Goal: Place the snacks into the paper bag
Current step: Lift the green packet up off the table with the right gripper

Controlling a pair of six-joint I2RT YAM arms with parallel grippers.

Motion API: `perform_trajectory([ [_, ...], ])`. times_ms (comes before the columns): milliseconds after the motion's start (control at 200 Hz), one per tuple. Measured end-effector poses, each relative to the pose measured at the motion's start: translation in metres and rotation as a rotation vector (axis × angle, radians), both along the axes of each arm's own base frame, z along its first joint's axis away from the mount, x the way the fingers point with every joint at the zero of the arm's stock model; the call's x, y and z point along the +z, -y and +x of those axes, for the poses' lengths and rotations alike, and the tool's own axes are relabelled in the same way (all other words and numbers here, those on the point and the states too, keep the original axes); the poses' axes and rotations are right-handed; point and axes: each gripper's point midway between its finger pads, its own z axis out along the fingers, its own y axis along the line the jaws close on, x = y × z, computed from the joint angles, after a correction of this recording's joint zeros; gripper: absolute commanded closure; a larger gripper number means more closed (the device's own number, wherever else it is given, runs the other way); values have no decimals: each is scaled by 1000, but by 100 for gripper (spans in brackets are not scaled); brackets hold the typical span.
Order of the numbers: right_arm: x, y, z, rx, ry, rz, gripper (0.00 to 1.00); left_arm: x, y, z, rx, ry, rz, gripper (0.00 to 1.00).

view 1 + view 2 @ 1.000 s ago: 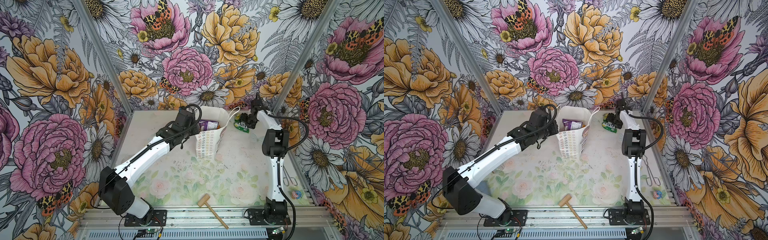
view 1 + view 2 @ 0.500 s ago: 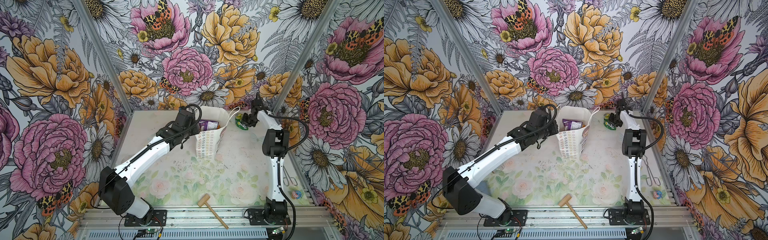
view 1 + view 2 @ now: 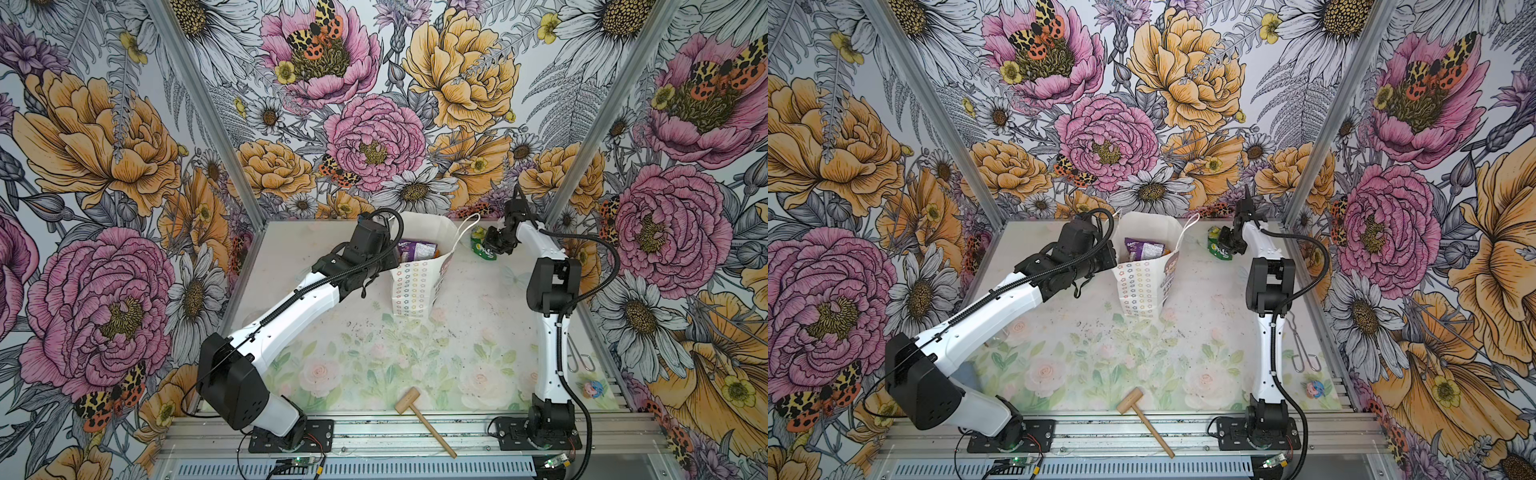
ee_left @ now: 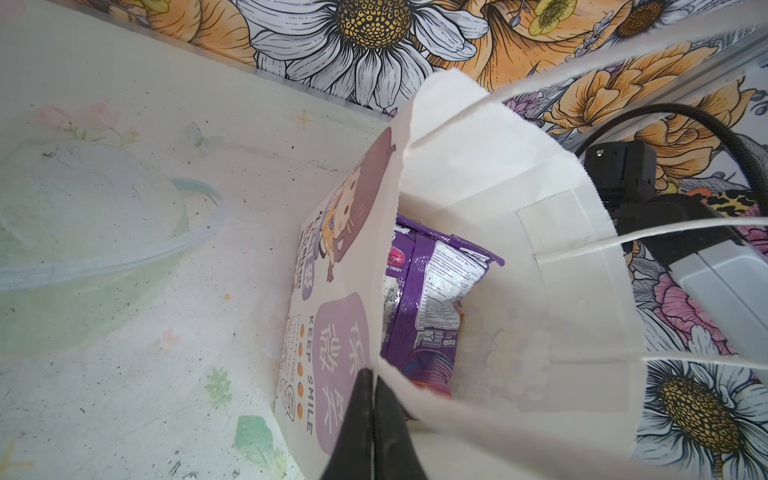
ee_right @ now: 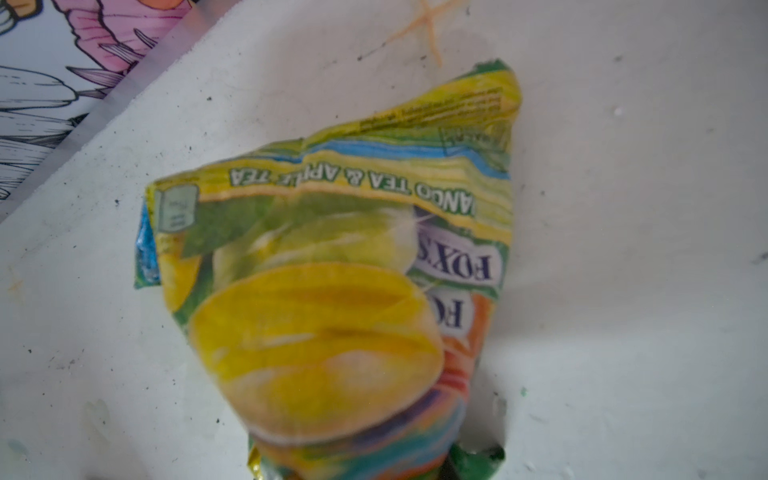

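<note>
The white paper bag (image 3: 415, 286) (image 3: 1142, 286) stands open at the back middle of the table, its cord handles up. My left gripper (image 4: 374, 399) is shut on the bag's near rim, on its left side in both top views. A purple snack packet (image 3: 417, 250) (image 3: 1144, 249) (image 4: 432, 291) lies inside the bag. My right gripper (image 3: 492, 245) (image 3: 1227, 245) is at the back right, shut on a crumpled green and yellow FOX'S snack packet (image 3: 481, 246) (image 3: 1218, 248) (image 5: 332, 270). That packet sits close over the table and hides the jaws in the right wrist view.
A wooden mallet (image 3: 424, 419) (image 3: 1144, 419) lies at the front edge. Metal tongs (image 3: 579, 357) (image 3: 1304, 353) and a small pink and blue toy (image 3: 593, 388) (image 3: 1314, 388) lie along the right edge. A translucent round dish (image 4: 104, 249) rests left of the bag.
My right gripper has closed on the green packet. The left arm and the bag have not moved.
</note>
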Motion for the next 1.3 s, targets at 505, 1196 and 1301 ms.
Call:
perform_trajectory([
  [505, 51, -14, -14, 132, 69, 66, 100, 0, 0, 0, 0, 0, -1, 100],
  [1196, 225, -30, -37, 261, 421, 28, 100, 0, 0, 0, 0, 0, -1, 100],
  [1301, 258, -39, -45, 300, 493, 9, 100, 0, 0, 0, 0, 1, -1, 100],
])
